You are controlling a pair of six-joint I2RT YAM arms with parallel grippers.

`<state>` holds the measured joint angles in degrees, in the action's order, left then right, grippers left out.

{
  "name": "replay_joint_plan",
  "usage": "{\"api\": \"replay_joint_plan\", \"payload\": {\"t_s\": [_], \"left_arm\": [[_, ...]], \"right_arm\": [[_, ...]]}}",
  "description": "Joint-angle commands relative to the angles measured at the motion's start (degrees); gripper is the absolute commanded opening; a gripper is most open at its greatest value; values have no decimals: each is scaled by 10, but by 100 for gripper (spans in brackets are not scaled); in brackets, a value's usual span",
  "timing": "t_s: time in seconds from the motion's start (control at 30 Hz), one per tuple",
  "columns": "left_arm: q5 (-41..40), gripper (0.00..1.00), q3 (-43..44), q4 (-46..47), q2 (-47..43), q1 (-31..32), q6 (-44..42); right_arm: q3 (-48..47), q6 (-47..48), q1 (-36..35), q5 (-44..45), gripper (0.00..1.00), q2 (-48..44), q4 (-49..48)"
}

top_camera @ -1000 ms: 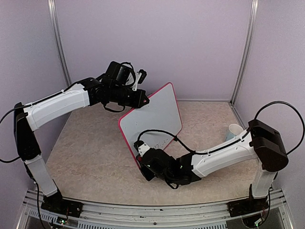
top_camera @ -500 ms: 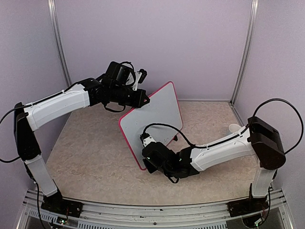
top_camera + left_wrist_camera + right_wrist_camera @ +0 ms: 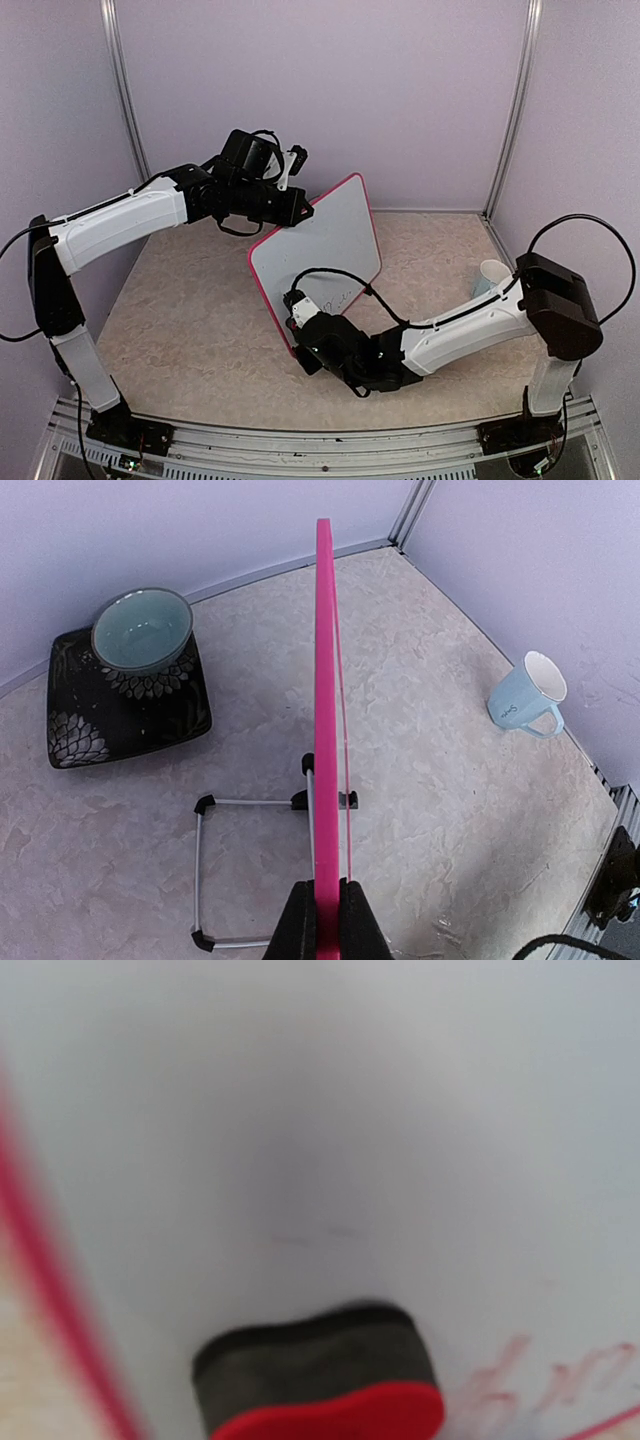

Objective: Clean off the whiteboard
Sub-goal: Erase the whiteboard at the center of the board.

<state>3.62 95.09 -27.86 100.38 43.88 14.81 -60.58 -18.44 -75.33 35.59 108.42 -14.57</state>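
my left gripper (image 3: 322, 922) clenches the top edge of the whiteboard (image 3: 335, 235) propped below it; my right gripper (image 3: 305, 335) grasps a red eraser (image 3: 322, 1385) against the board's face, with seemingly faint red writing just to its right.

A beige, marbled desk (image 3: 180, 320) is enclosed by pale lilac walls (image 3: 320, 90), with metal posts at the far left corner (image 3: 120, 90) and the far right corner (image 3: 517, 100). A ribbed metal rail (image 3: 300, 442) is fixed along the near edge.

In the left wrist view, a black square plate (image 3: 120, 720) with a white floral pattern is seen near the far edge of the desk. A pale blue-green bowl (image 3: 142, 630) is set on the plate, toward its far side.

A light blue mug (image 3: 525, 698), white inside and with faint script on its side, is placed close to the right edge, well apart from the plate. In the top view it is half hidden.
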Motion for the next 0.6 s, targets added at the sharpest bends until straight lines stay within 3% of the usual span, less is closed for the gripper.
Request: {"api": "replay_joint_plan", "payload": {"t_s": [0.0, 0.27, 0.57], "left_arm": [[16, 0, -27, -57, 15, 20, 25], [19, 0, -34, -53, 11, 21, 26], [23, 0, -37, -50, 9, 22, 25]], "right_arm": [[-26, 27, -26, -35, 19, 10, -85], [-51, 29, -20, 21, 19, 15, -45], [-26, -37, 67, -31, 18, -3, -12]]}}
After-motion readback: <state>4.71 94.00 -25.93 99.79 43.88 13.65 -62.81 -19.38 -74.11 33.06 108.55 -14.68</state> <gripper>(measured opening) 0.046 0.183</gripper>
